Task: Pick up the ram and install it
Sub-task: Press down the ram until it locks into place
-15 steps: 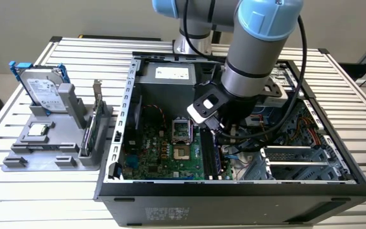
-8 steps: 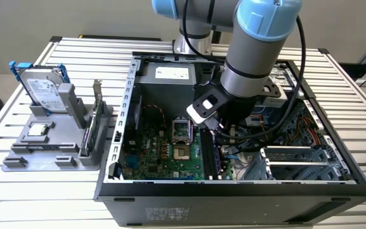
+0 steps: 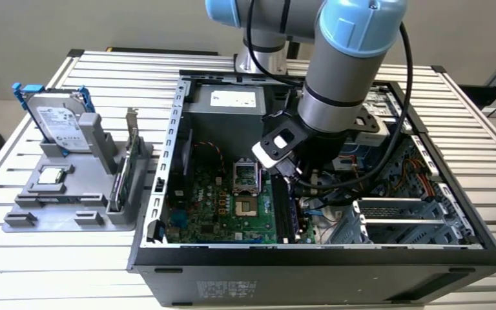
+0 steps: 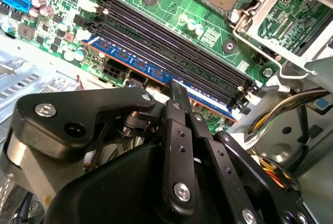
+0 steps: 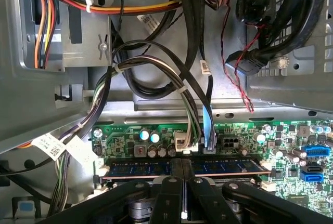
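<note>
One arm reaches down into the open computer case (image 3: 317, 258), its gripper (image 5: 182, 169) lowered over the motherboard (image 3: 222, 206) beside the black memory slots (image 4: 171, 42). Its fingers (image 4: 179, 99) are closed together on the ram (image 5: 208, 167), a blue stick with black chips that lies along the outermost slot, at the board's edge nearest the cable bundle (image 5: 156, 78); how far down it sits in the slot cannot be told. Off to the exterior view's left, a grey parts holder (image 3: 67, 200) stands on the slatted table (image 3: 59, 271), carrying a hard drive (image 3: 59, 123).
</note>
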Controlling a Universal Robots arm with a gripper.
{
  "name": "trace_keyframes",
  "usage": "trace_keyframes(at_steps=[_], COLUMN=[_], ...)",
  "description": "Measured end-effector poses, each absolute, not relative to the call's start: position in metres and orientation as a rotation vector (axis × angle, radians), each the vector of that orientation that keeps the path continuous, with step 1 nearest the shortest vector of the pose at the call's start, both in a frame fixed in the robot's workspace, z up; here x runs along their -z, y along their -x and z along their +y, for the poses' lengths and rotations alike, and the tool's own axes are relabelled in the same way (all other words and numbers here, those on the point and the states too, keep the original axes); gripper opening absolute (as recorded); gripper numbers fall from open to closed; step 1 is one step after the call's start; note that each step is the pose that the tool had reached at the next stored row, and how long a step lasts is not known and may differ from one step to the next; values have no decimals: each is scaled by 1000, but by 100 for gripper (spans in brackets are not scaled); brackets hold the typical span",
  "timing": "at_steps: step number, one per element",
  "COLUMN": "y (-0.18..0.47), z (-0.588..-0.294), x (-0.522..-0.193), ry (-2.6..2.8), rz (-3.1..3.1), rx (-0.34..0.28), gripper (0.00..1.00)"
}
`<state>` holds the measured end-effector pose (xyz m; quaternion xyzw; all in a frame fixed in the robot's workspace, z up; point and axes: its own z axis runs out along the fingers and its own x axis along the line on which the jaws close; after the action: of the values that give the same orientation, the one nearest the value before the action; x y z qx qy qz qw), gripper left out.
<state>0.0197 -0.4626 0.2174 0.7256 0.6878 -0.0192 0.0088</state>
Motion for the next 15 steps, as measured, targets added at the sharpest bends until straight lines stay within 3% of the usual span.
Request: trace_keyframes(at_steps=[7,15], y=[-20,-20], z=[-462,-463], x=[-220,-255], ry=[-2267,-2267], rz=[2149,2149], rx=[60,59], gripper=[0,0])
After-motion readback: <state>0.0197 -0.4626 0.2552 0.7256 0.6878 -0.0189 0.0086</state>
